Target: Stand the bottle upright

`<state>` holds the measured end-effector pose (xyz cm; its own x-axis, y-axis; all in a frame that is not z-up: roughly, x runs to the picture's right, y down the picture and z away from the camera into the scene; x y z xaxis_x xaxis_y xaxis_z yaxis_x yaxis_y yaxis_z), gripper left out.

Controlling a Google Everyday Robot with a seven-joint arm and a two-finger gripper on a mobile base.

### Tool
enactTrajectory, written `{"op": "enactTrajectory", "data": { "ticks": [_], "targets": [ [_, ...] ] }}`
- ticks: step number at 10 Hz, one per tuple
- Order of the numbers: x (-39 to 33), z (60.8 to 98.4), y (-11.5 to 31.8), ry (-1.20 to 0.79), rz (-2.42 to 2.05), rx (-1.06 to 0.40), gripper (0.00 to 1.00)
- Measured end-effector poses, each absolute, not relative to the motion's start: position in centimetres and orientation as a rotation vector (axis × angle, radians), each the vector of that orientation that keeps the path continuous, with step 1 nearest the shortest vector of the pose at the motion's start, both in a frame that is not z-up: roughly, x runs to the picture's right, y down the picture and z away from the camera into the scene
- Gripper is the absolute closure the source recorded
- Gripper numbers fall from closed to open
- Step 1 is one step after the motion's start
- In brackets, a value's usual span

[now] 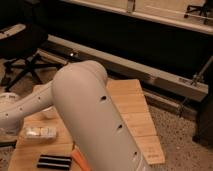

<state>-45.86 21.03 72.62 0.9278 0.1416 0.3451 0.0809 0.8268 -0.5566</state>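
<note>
I have 1 camera, set high behind my arm (90,120), looking forward and down over the wooden surface (135,115). The arm fills the near view, close to the lens; my end effector (7,131) sits low at the left edge.

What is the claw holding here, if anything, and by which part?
It cannot be told: the claw is out of view past the arm's wrist at the left edge. The bottle lies on the wooden table nearby.
</note>
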Motion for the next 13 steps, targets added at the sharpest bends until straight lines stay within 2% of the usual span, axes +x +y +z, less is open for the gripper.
{"op": "enactTrajectory", "data": {
  "ticks": [13],
  "targets": [
    [-43.9, 67.5, 15.4, -0.68, 0.189, -0.566, 0.74]
  ]
}}
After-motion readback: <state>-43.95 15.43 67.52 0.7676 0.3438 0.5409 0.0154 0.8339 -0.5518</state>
